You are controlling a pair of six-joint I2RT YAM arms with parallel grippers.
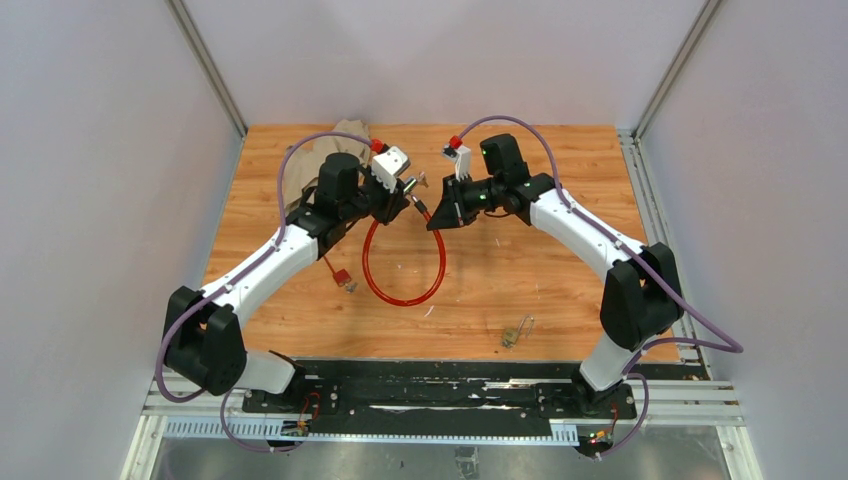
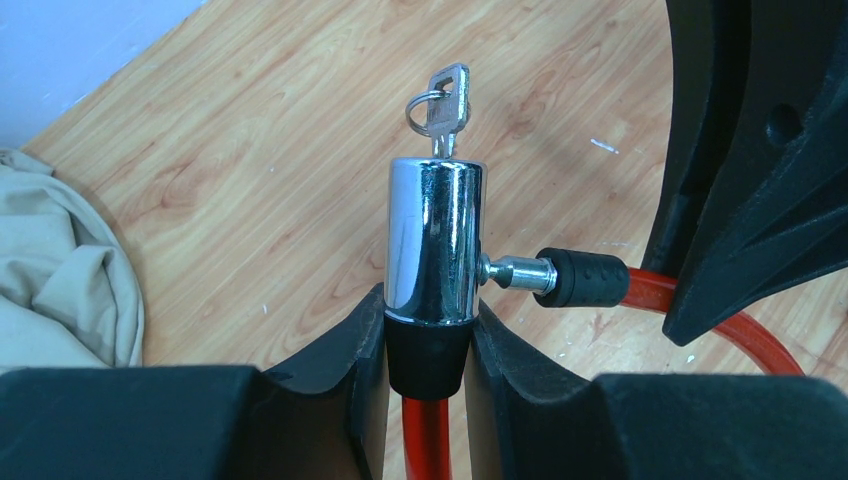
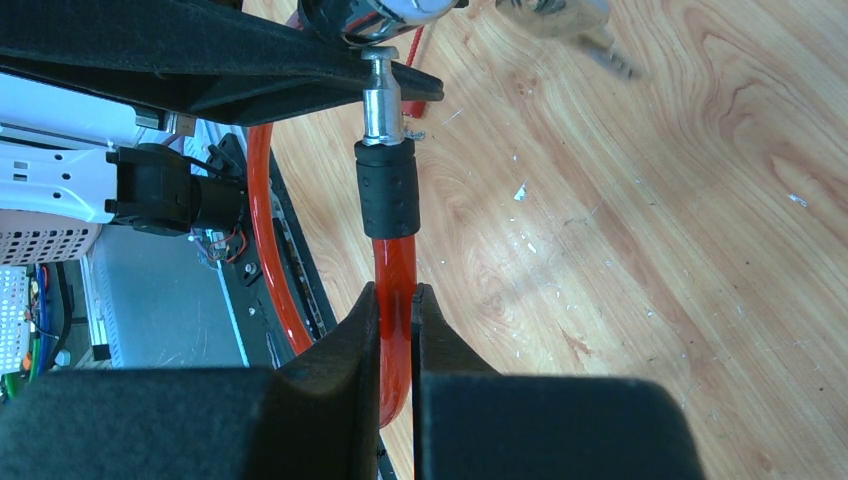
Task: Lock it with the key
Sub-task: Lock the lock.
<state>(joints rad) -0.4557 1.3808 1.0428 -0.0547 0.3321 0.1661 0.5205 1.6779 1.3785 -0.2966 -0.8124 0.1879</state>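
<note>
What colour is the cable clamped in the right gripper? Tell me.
The cable is red, and it shows best in the right wrist view.

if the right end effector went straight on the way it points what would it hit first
The chrome lock barrel, probably: the right end effector grips the red cable, whose metal pin sits at the barrel's side. The left end effector holding that barrel lies close beside it.

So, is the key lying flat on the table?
No, the key stands upright in the top of the chrome lock cylinder.
</note>
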